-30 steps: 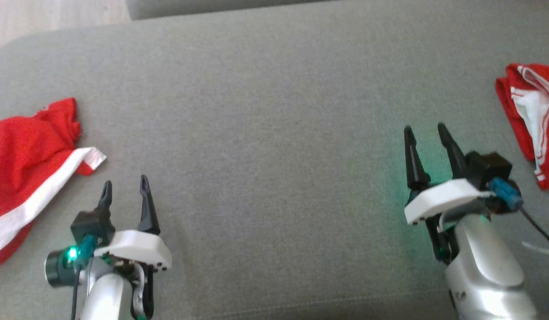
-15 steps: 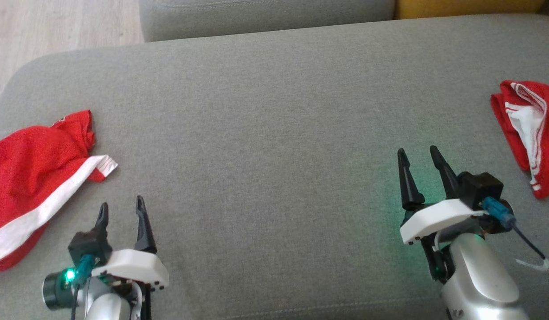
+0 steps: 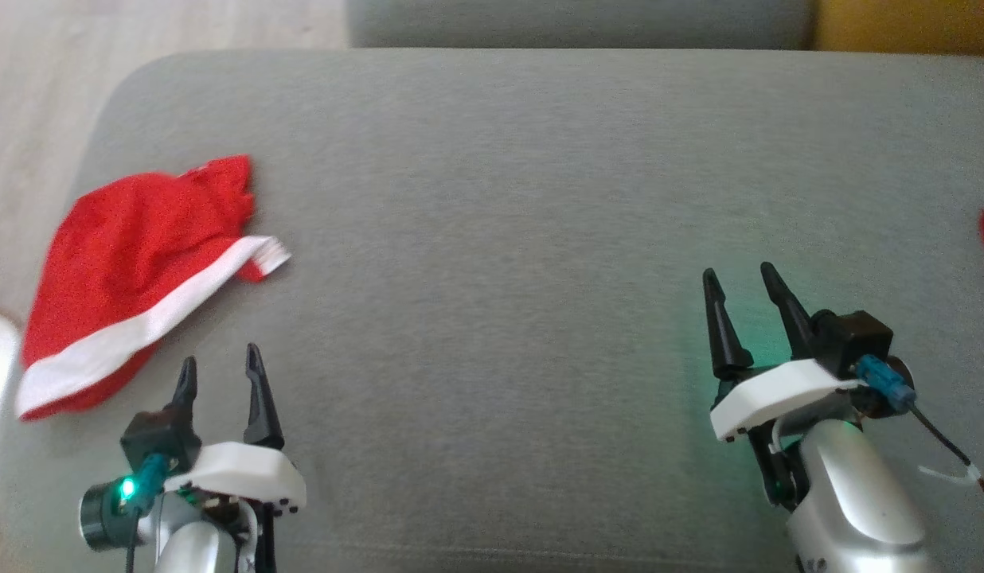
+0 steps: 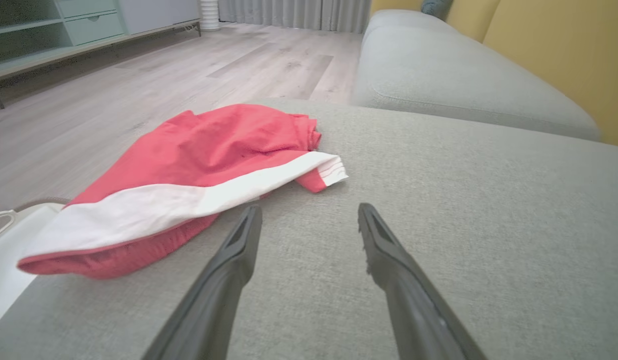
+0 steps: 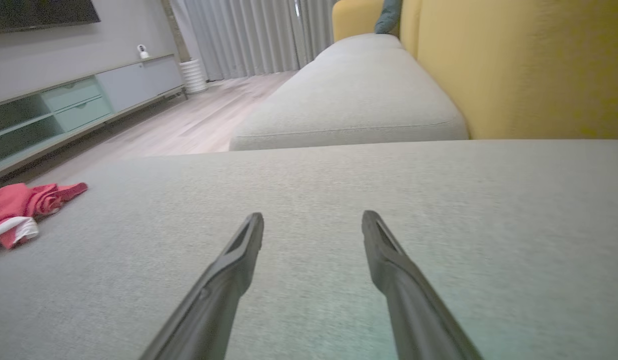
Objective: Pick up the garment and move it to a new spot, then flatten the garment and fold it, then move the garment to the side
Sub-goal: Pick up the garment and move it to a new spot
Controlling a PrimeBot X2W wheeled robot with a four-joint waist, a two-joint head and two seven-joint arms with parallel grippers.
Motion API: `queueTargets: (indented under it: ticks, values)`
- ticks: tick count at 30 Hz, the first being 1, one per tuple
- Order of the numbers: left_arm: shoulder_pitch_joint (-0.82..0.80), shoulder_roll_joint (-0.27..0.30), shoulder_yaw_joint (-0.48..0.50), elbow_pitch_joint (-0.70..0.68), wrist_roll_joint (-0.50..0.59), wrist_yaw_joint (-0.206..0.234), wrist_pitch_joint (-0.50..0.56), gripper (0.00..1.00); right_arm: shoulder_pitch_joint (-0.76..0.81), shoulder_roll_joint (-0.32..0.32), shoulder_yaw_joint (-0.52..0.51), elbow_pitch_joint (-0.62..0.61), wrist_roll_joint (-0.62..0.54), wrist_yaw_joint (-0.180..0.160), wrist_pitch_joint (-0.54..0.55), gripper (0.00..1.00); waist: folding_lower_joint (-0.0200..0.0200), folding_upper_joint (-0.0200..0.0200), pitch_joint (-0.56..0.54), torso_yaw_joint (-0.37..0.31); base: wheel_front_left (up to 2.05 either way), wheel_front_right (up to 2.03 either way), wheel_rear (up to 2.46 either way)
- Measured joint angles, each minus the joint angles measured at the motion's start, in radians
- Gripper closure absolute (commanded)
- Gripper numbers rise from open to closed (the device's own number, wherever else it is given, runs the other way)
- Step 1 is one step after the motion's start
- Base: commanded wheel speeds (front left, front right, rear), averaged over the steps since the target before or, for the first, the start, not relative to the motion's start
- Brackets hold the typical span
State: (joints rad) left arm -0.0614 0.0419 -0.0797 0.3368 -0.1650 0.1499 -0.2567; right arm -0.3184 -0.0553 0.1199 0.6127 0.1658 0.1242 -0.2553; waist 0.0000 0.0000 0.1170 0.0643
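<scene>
Jaws gape wide on both sides, nothing in them, left gripper (image 3: 221, 358) and right gripper (image 3: 737, 272) poised low over the sofa (image 3: 492, 199), likely readying a pick. Garment (image 3: 126, 278) lies crumpled just ahead and left of the left jaws, well apart from the right pair; its long axis follows the white band (image 3: 142, 330), slanting from near-left to a tip ahead of the left jaws
</scene>
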Motion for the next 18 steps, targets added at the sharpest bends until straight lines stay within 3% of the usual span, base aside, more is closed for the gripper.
queueTargets:
  ticks: [18]
  values:
    - [0.026, -0.001, 0.051, -0.002, -0.04, 0.017, 0.0, 0.0, -0.006, 0.0, 0.083, 0.014, 0.002, 0.0, 0.0, 0.0, 0.0, 0.0, 0.025, 0.329, 0.0, 0.0, 0.0]
